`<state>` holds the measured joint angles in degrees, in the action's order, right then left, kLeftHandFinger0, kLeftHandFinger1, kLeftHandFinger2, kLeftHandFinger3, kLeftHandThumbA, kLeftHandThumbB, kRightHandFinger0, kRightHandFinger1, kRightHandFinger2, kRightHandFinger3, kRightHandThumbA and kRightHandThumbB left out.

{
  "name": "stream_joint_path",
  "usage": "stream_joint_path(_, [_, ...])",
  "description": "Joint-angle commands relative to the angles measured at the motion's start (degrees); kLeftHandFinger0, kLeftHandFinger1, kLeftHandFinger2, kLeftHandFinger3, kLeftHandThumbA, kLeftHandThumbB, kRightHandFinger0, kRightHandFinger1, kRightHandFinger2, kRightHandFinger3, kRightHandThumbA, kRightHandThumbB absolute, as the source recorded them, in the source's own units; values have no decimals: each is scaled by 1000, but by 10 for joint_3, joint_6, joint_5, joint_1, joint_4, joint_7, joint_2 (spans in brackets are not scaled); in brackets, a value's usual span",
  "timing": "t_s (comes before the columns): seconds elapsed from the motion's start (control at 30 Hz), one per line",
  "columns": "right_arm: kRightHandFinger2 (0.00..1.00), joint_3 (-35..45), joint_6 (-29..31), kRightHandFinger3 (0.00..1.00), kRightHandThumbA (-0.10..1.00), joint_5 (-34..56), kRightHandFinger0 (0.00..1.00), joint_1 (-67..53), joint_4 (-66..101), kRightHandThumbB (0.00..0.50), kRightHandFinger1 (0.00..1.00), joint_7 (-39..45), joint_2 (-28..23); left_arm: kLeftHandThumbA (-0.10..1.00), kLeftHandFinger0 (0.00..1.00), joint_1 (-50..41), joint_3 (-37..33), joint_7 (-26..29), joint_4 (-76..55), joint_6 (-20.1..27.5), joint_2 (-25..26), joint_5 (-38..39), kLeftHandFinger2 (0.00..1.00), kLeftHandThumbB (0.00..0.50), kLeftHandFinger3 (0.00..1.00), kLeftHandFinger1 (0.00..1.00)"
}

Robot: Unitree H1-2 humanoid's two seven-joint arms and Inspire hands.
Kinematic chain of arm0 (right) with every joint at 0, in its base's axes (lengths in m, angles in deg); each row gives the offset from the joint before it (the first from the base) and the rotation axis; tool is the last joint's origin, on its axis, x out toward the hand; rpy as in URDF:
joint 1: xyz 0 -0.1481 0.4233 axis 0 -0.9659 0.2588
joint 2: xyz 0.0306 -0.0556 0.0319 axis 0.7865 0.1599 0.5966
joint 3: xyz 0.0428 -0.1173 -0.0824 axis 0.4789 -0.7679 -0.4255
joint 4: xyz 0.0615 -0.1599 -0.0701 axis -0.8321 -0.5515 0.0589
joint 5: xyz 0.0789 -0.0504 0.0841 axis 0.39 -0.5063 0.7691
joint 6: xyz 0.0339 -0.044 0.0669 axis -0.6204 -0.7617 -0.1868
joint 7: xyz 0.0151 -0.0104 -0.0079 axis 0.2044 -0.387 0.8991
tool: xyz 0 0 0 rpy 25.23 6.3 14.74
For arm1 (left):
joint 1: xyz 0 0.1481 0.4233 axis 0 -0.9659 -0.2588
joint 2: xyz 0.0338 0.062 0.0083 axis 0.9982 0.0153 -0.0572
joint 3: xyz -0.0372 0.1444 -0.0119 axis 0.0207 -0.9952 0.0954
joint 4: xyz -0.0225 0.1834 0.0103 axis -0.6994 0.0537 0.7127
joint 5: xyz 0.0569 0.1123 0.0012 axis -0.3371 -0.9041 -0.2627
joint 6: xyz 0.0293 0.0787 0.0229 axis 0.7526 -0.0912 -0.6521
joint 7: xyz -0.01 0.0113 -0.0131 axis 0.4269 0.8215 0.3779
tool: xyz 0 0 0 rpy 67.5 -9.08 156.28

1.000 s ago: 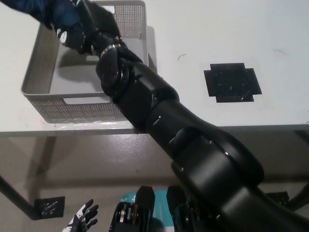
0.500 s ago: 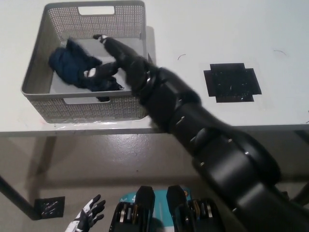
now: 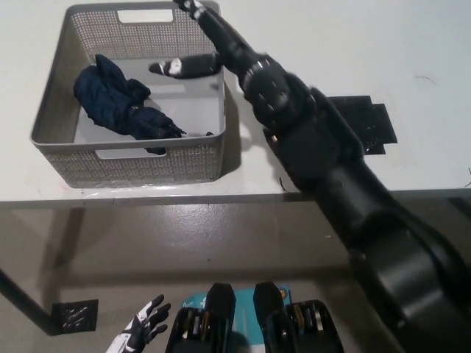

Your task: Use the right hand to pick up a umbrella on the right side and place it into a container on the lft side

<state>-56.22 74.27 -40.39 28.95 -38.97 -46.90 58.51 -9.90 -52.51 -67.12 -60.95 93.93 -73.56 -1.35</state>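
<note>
A folded navy blue umbrella (image 3: 121,107) lies inside the grey perforated basket (image 3: 55,88) at the table's left side. My black right hand (image 3: 202,44) is above the basket's right rear corner, open, fingers spread and holding nothing. It is apart from the umbrella, up and to the right of it. My white left hand (image 3: 140,334) rests low at the bottom left, below the table, fingers apart.
The basket stands near the white table's front edge (image 3: 221,197). A black cross-shaped mark (image 3: 372,121) lies on the table to the right, partly hidden by my right arm. A black square mark (image 3: 73,315) is on the floor at lower left.
My right hand let go of the umbrella, which now lies in the basket. The hand has drawn back towards the basket's right rear corner.
</note>
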Motion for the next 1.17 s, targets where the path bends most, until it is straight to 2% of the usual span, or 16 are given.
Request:
stream_joint_path(0.0, [1000, 106, -113, 1000, 1000, 188, 1000, -136, 672, 433, 1000, 96, -113, 1000, 1000, -11, 13, 0, -17, 13, 16, -2, 1000, 153, 1000, 1000])
stream_joint_path(0.07, [1000, 117, -126, 1000, 1000, 218, 1000, -171, 733, 428, 1000, 93, -121, 1000, 1000, -17, 16, 4, -16, 14, 14, -3, 1000, 154, 1000, 1000])
stream_joint_path(0.13, [1000, 124, -113, 1000, 1000, 240, 1000, -230, 802, 393, 1000, 91, -146, 1000, 1000, -22, 18, 4, -14, 15, 15, -1, 1000, 153, 1000, 1000])
stream_joint_path(0.23, [1000, 137, -107, 1000, 1000, 269, 1000, -306, 889, 407, 1000, 77, -175, 1000, 1000, -24, 18, 0, -9, 20, 16, 5, 1000, 139, 1000, 1000])
stream_joint_path(0.3, [1000, 141, -79, 1000, 1000, 285, 1000, -353, 924, 407, 1000, 65, -188, 1000, 1000, -23, 18, 0, -6, 22, 18, 5, 1000, 136, 1000, 1000])
stream_joint_path(0.37, [1000, 142, -63, 1000, 1000, 308, 1000, -393, 950, 456, 1000, 52, -196, 1000, 1000, -20, 18, 3, -9, 15, 18, -2, 1000, 142, 1000, 1000])
stream_joint_path(0.4, [1000, 145, -57, 1000, 1000, 329, 1000, -428, 980, 498, 1000, 30, -191, 1000, 1000, -20, 18, 5, -12, 9, 18, -4, 1000, 142, 1000, 1000])
stream_joint_path(0.5, [1000, 142, -42, 1000, 1000, 370, 1000, -490, 1026, 499, 1000, 3, -205, 1000, 1000, -19, 20, 6, -11, 9, 16, 0, 1000, 136, 1000, 1000])
stream_joint_path(0.57, [1000, 134, -9, 1000, 1000, 402, 1000, -528, 1039, 489, 1000, -4, -219, 1000, 1000, -21, 20, 5, -12, 8, 15, 2, 1000, 137, 1000, 1000])
stream_joint_path(0.63, [1000, 120, 10, 1000, 986, 410, 1000, -580, 1058, 500, 1000, -16, -223, 1000, 1000, -19, 21, 6, -7, 11, 13, 5, 1000, 139, 1000, 1000])
stream_joint_path(0.77, [1000, 89, 43, 1000, 1000, 364, 1000, -672, 1058, 500, 1000, -18, -196, 1000, 1000, -18, 21, 4, -3, 15, 12, 9, 1000, 139, 1000, 1000])
stream_joint_path(0.83, [1000, 64, 104, 1000, 1000, 344, 1000, -726, 1019, 500, 1000, 0, -182, 1000, 1000, -18, 21, 5, -1, 15, 11, 8, 1000, 137, 1000, 1000])
stream_joint_path(0.9, [1000, 47, 120, 1000, 1000, 340, 1000, -773, 987, 500, 1000, 12, -169, 1000, 1000, -17, 21, 4, -1, 15, 11, 11, 1000, 136, 1000, 1000])
stream_joint_path(1.0, [1000, 32, 170, 1000, 1000, 327, 1000, -817, 911, 457, 1000, 42, -167, 1000, 1000, -18, 23, 6, -5, 8, 11, 12, 1000, 142, 1000, 1000])
stream_joint_path(1.07, [1000, 26, 198, 1000, 1000, 305, 1000, -842, 833, 447, 1000, 58, -158, 1000, 1000, -17, 24, 5, -5, 6, 11, 16, 1000, 154, 1000, 1000])
stream_joint_path(1.13, [1000, 27, 202, 1000, 1000, 302, 1000, -843, 823, 432, 1000, 60, -157, 1000, 1000, -15, 25, 5, -4, 5, 10, 17, 1000, 157, 1000, 1000])
